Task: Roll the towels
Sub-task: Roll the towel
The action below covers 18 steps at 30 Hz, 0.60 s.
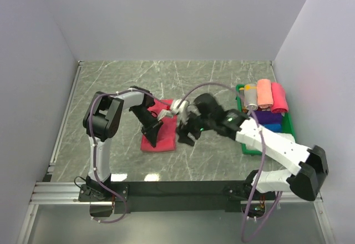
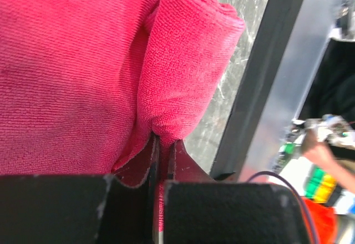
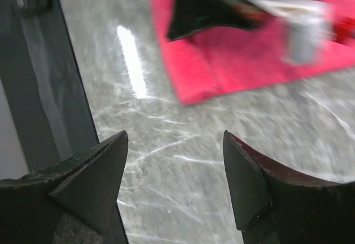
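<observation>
Above the black base rail [image 1: 177, 188]: left arm [image 1: 102, 119] and right arm [image 1: 283, 151], white shells with black joints, trailing lilac cables [image 1: 211, 85]; fingers [image 3: 249, 183] are dark, scuffed wedges.

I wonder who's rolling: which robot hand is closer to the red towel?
Left. The left gripper pinches a fold of the red towel; the right gripper hangs open beside it, not touching.

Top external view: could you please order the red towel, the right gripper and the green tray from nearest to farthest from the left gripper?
1. red towel: directly under the left gripper, which pinches its fold.
2. right gripper: just to the right, open, at the towel's right edge.
3. green tray: far right, beside the wall.
</observation>
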{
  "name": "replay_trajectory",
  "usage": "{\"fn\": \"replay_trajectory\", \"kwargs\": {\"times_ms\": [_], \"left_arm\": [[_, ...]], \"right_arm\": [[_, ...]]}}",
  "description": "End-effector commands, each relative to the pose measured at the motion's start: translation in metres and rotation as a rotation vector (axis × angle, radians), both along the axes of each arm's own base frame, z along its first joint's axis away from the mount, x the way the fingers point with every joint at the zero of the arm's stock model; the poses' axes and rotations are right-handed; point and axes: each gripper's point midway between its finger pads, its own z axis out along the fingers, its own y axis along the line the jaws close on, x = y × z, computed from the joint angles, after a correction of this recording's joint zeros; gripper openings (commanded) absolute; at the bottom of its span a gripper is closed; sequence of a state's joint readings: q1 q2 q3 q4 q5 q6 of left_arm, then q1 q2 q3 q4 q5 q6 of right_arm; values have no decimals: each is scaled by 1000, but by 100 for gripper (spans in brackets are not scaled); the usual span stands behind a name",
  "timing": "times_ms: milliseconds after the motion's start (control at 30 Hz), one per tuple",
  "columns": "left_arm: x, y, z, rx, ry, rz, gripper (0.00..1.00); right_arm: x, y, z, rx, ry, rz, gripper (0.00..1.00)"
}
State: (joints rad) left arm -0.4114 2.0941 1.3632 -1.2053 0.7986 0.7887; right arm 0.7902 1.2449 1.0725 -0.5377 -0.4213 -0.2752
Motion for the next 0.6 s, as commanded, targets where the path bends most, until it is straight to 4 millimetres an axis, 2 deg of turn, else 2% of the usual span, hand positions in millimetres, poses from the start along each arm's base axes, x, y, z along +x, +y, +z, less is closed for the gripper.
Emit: {"fn": "replay_trajectory", "kwargs": {"times_ms": [0,67,100,133,233,333,433,567], "left_arm": [[28,19,-63,130,-134,-64,1],[29,19,-68,136,-118,-57,1],[29,18,-69,140,-111,-54,1],[30,18,-69,142,-105,-50,1],[36,17,-72,153,-99,-46,3],[40,17,-73,161,-97,-47,4],[41,20,-76,177,-101,-50,4],[38,22,-78,179,-98,-47,4]], "right_arm": [[-6,25,-23,-137,-136,78,76],[-5,44,-41,-195,-174,87,76],[-16,56,-48,-212,-184,122,73],[-10,64,-63,-251,-200,103,72],[-13,85,-91,-286,-222,124,72],[-3,90,-118,-352,-283,104,72],[4,92,-132,-372,-318,104,72],[9,91,-134,-372,-364,110,72]]}}
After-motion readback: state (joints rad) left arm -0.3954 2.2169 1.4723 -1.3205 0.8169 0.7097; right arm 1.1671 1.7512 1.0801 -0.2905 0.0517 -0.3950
